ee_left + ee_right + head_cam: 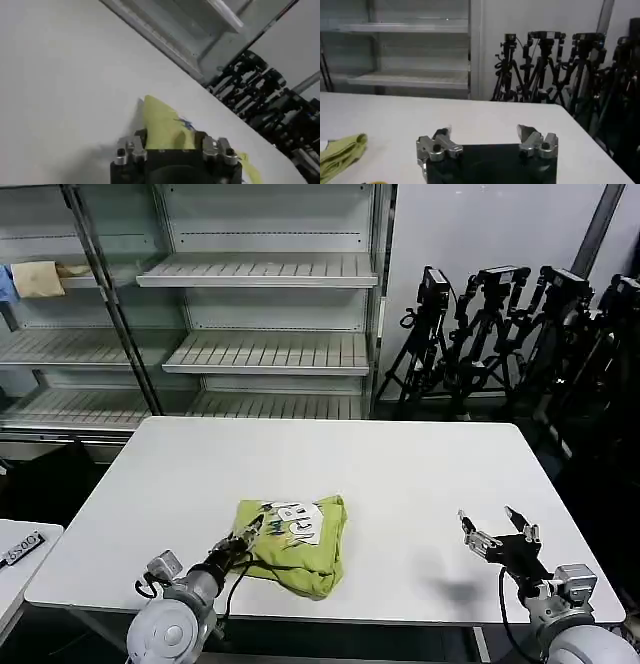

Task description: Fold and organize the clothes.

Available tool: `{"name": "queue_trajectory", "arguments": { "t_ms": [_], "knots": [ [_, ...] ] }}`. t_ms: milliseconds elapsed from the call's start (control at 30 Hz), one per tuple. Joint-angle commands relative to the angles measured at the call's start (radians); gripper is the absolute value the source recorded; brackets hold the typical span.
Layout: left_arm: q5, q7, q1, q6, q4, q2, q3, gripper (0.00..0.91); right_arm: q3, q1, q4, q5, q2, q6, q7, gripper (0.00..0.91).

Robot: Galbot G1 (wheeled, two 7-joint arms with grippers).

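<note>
Now we see the T-shirt (296,546) lying bunched in a loose folded heap on the white table (400,474), near its front edge and left of centre, with the white print facing up. Our left gripper (252,529) sits at the shirt's left edge, its fingers closed on a fold of the lime cloth; in the left wrist view the fabric (162,127) rises straight out from between them. Our right gripper (495,526) hovers over bare table well to the right of the shirt, fingers spread wide and holding nothing.
</note>
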Motion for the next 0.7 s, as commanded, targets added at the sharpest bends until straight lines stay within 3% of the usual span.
{"name": "queue_trajectory", "arguments": {
  "t_ms": [33,700],
  "knots": [
    [-0.071,0.007,0.007,-0.015,-0.006,-0.023,-0.008,0.050,0.005,-0.010,0.012,0.000,0.000,-0.002,0.002,0.907],
    [-0.219,0.024,0.014,-0.041,-0.031,-0.094,-0.079,0.040,0.021,-0.022,0.028,0.004,-0.002,-0.007,0.008,0.907]
  ]
}}
